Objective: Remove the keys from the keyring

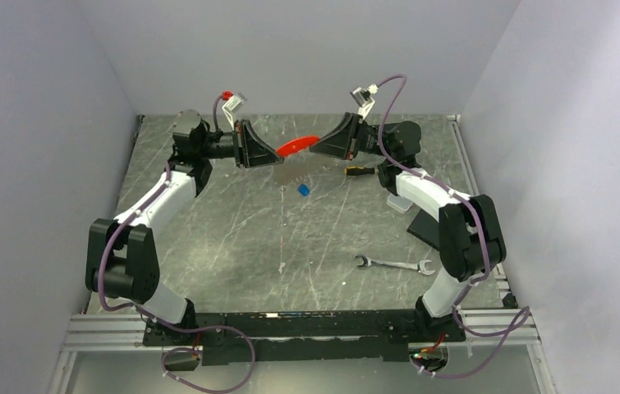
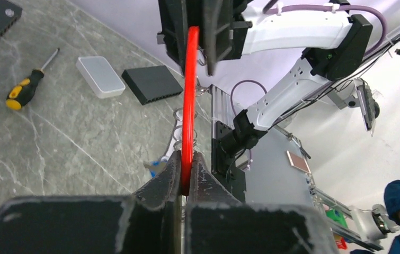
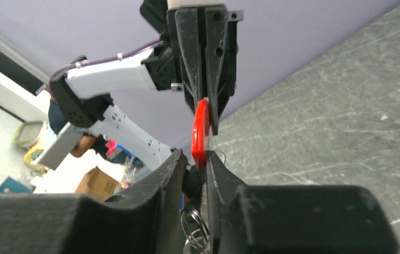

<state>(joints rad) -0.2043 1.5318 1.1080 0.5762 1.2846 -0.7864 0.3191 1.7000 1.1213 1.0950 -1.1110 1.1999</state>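
Nearest, a wrench [image 1: 393,264] lies on the bench [image 1: 232,246], well apart from the work. Farther back, the keyring [image 1: 296,145] is held aloft by its red tag between the arms, probably to let the keys [image 1: 303,190] swing free. The left end effector [image 2: 187,159] is clamped on one end. The right end effector [image 3: 195,156] straddles the other, its grip opening. Whether the keys hang clear of the bench is unclear.

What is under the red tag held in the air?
A blue-headed key hangs below the red tag. Metal rings hang beneath it, partly hidden by the right end effector.
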